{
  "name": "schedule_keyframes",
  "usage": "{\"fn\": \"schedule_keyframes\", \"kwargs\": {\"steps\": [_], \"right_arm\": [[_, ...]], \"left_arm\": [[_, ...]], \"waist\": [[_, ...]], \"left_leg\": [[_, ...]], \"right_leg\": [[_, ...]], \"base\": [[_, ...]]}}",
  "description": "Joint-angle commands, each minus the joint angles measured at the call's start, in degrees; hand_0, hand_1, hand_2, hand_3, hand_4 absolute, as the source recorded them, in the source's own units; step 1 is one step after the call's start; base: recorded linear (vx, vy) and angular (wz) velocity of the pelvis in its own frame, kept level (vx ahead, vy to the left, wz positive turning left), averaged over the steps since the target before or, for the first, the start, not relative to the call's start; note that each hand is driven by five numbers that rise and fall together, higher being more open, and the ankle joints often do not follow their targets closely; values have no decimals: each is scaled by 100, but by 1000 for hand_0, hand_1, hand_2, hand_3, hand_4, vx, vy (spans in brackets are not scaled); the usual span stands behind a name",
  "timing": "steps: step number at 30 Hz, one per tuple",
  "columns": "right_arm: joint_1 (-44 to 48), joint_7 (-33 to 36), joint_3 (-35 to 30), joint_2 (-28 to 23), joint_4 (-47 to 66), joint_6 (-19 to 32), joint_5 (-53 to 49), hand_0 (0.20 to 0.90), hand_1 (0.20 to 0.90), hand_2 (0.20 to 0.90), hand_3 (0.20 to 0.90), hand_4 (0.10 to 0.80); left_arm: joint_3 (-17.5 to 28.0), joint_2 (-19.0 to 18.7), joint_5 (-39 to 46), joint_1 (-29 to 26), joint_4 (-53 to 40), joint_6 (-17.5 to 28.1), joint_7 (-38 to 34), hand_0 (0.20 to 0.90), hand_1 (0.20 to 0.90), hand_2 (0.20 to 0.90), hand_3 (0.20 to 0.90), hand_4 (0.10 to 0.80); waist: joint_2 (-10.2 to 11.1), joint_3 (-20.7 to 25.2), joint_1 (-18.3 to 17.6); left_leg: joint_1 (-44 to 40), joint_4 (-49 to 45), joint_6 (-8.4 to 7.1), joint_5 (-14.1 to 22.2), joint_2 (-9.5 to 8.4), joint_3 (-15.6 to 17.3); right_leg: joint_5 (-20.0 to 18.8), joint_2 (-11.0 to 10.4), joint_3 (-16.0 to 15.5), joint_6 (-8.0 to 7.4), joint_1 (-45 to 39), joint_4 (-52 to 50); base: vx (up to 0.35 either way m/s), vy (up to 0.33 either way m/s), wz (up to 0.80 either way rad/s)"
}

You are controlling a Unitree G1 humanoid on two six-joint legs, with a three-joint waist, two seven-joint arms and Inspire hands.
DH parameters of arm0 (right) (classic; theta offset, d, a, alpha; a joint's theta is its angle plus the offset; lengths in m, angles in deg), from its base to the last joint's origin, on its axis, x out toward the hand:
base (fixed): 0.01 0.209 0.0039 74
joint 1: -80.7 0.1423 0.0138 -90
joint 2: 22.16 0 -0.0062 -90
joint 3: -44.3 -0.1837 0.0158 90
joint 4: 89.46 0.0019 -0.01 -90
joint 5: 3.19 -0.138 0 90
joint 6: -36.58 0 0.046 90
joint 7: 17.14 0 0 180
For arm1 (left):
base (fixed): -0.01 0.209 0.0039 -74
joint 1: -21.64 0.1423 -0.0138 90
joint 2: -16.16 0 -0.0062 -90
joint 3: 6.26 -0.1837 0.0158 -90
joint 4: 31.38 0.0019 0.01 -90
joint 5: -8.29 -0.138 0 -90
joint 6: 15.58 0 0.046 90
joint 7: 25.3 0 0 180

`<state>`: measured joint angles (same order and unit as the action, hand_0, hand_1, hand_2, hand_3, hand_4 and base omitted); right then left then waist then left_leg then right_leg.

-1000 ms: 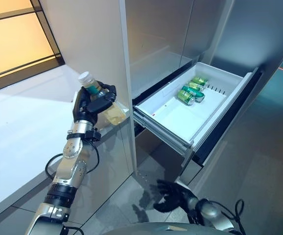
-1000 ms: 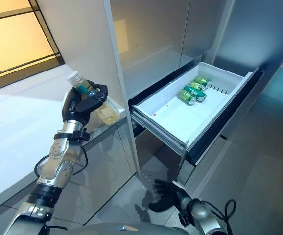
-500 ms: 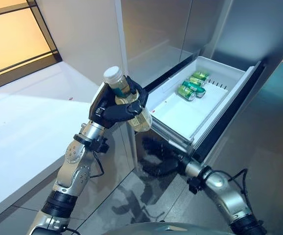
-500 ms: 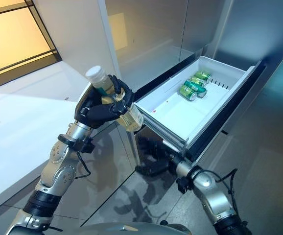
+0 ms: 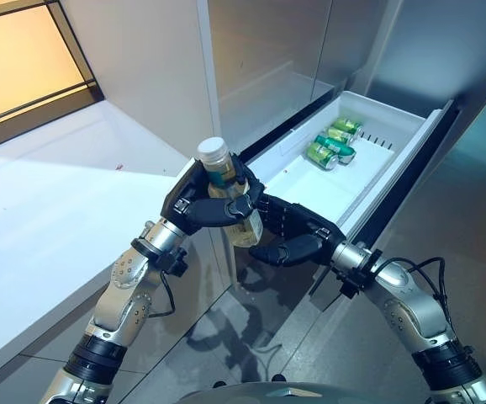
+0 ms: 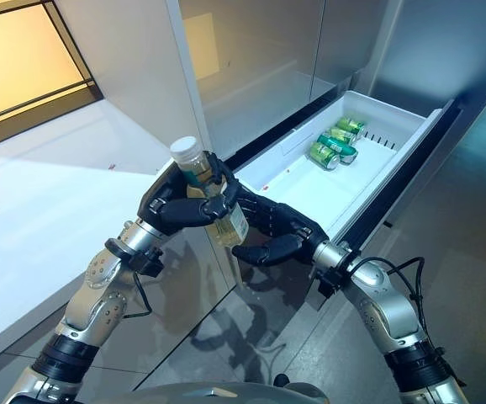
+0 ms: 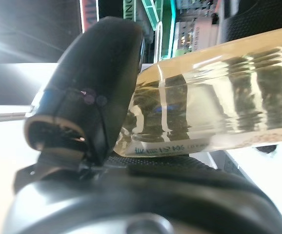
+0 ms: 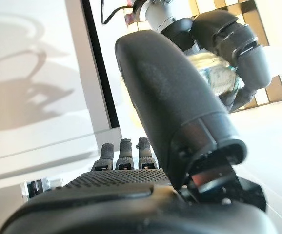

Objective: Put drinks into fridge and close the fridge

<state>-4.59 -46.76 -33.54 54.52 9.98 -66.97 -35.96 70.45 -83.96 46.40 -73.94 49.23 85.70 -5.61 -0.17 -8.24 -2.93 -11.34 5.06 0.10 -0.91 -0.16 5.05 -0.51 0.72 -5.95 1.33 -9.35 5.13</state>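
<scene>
A clear bottle (image 5: 241,220) of pale yellow drink with a white cap (image 5: 212,150) is held upright, slightly tilted, in front of the near corner of the open fridge drawer (image 5: 401,164). My left hand (image 5: 194,206) is shut on the bottle, its thumb (image 7: 97,87) across the bottle (image 7: 219,97). My right hand (image 5: 298,237) is open just right of and below the bottle, fingers spread toward it; I cannot tell whether it touches it. In the right wrist view the bottle (image 8: 214,73) shows past the thumb (image 8: 175,107). Four green cans (image 5: 331,145) lie at the drawer's far end.
A white counter (image 5: 50,210) runs along the left beside the tall grey fridge panel (image 5: 142,67). The drawer's white floor (image 6: 310,189) is bare on the near side of the cans. Dark glossy floor (image 5: 462,219) lies to the right and below.
My left hand lifted the bottle off the counter edge and carried it right, in front of the drawer. My right hand rose from near the floor to beside the bottle.
</scene>
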Motion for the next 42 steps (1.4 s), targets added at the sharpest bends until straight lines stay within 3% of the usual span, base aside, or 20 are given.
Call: {"fn": "schedule_keyframes", "kwargs": {"steps": [1, 15, 20, 25, 29, 31, 32, 33, 42], "right_arm": [[721, -323, -102, 64, 778, 242, -505, 900, 900, 900, 900, 800], [1306, -648, 185, -278, 914, 87, -560, 900, 900, 900, 900, 800], [1308, -445, 241, -106, 875, -375, -1146, 900, 900, 900, 900, 800], [1193, -92, 543, 289, 733, -939, -2056, 900, 900, 900, 900, 800], [1113, 152, 828, 504, 641, -1022, -2536, 900, 900, 900, 900, 800], [1123, 236, 874, 551, 611, -1071, -2685, 688, 688, 688, 653, 553], [1107, 281, 926, 600, 592, -1050, -2709, 521, 521, 521, 458, 358], [1117, 345, 956, 612, 591, -1076, -2816, 307, 307, 307, 208, 108], [1089, 702, 1128, 640, 534, -1390, -3367, 300, 300, 300, 200, 100]], "left_arm": [[-32, -14, -17, -1118, -554, 574, -194, 300, 300, 300, 200, 100], [-365, -130, -384, -1417, -71, 413, -466, 300, 300, 300, 200, 100], [-444, 5, 68, -1377, -34, 364, -149, 300, 300, 300, 200, 100], [-792, 295, 691, -1482, -133, 925, 563, 300, 300, 300, 200, 100], [-1032, 375, 892, -1603, -187, 986, 819, 300, 300, 300, 200, 100], [-1101, 378, 936, -1644, -197, 949, 886, 300, 300, 300, 200, 100], [-1141, 365, 1018, -1661, -218, 891, 946, 300, 300, 300, 200, 100], [-1191, 383, 1052, -1675, -205, 854, 1057, 300, 300, 300, 200, 100], [-1422, 353, 1407, -1713, -330, 545, 1579, 300, 300, 300, 200, 100]], "waist": [[145, 388, 12], [195, 433, -18], [200, 442, -13], [208, 444, -45], [202, 453, -78], [198, 455, -85], [195, 455, -88], [191, 460, -96], [175, 492, -110]], "left_leg": [[119, -63, 126, 357, -85, -5], [127, -61, 113, 348, -73, 46], [137, -71, 115, 349, -73, 56], [139, -63, 115, 342, -69, 69], [132, -62, 114, 337, -67, 92], [125, -57, 118, 340, -69, 89], [119, -56, 120, 341, -71, 87], [106, -51, 122, 343, -72, 89], [114, -37, 135, 326, -85, 78]], "right_leg": [[385, -146, -122, -424, 164, -557], [320, -140, -63, -445, 184, -508], [308, -140, -54, -450, 191, -498], [287, -133, -33, -453, 203, -492], [280, -132, -11, -456, 207, -492], [278, -130, -7, -457, 207, -489], [273, -129, -4, -458, 204, -486], [268, -130, -3, -462, 195, -478], [241, -124, 24, -463, 205, -456]], "base": [[0, 0, 0], [0, 0, 0], [0, 0, 0], [0, 0, 0], [0, 0, 0], [0, 0, 0], [0, 0, 0], [0, 0, 0], [0, 0, 0]]}}
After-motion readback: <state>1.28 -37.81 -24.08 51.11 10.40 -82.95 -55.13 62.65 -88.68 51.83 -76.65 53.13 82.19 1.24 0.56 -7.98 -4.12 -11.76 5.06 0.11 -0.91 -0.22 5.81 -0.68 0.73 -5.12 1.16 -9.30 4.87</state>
